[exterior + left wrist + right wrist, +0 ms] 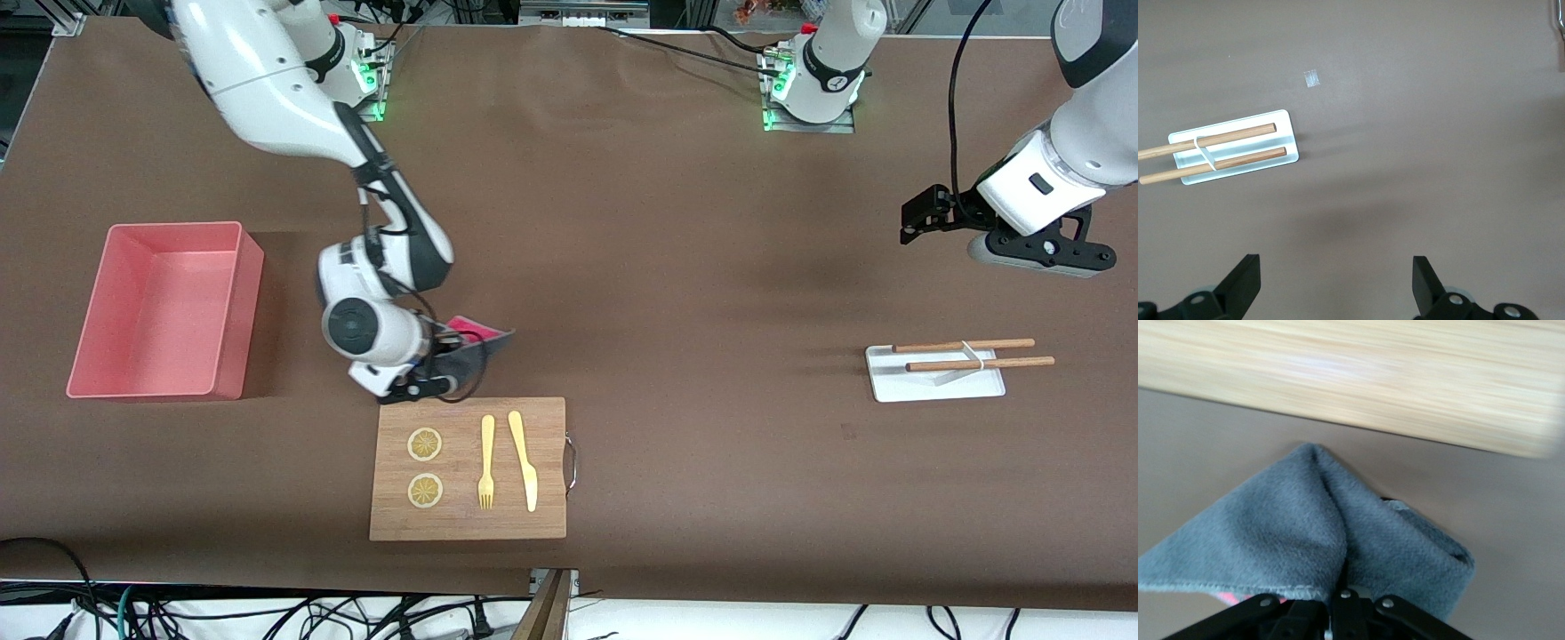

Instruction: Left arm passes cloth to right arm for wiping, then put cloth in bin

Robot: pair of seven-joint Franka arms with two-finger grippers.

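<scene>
Grey-and-pink cloth (pixel 469 345): bunched on the brown table (pixel 676 249), just beside the board's edge that lies farther from the front camera; grey face fills the right wrist view (pixel 1318 540), a pink bit showing near the fingers.
Right gripper (pixel 433 366): low at the table, fingers clamped together on the cloth, which folds up around them.
Right arm (pixel 293 116): reaches down from its base to the spot between bin and board.
Bin (pixel 233 311): salmon-pink tub toward the right arm's end of the table, near the cloth but apart from it.
Board (pixel 471 520): wooden, nearer the front camera than the cloth; carries two lemon slices (pixel 425 444), a yellow fork (pixel 486 462) and knife (pixel 524 460).
Left gripper (pixel 1336 283): up in the air over bare table near the rest, fingers spread apart, holding nothing; this arm waits.
Rest (pixel 889 387): white tray toward the left arm's end, with two wooden chopsticks (pixel 965 345) lying across it.
</scene>
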